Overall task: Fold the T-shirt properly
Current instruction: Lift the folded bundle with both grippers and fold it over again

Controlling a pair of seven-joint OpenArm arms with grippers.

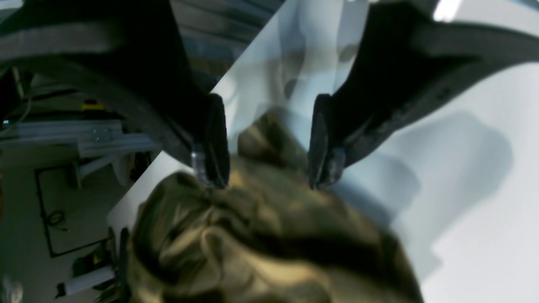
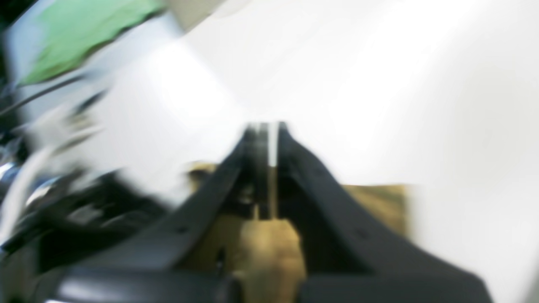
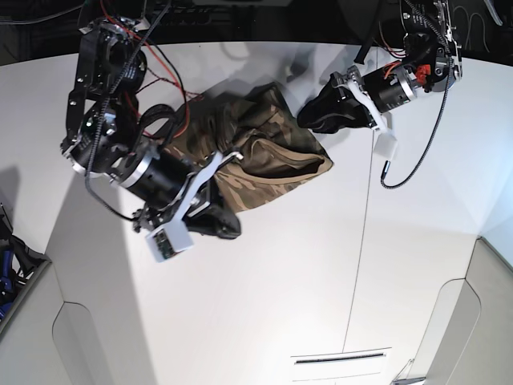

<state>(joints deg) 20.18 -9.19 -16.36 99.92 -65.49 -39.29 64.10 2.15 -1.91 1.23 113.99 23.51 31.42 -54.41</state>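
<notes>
The crumpled camouflage cloth T-shirt [image 3: 256,152] lies on the white worktop [image 3: 304,265] between both claws. The left claw [image 1: 269,181] is half open just above its folds. The right claw [image 2: 267,130] is nearly closed at the shirt's edge; whether it pinches cloth is unclear.

T-shirt [image 3: 264,156] on the table [image 3: 321,273], between both arms' jaws.

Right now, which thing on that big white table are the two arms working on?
Look at the far half of the white table, between the two black arms. The crumpled shirt lies bunched there. It is the only cloth there, streaked olive, brown and tan.
</notes>
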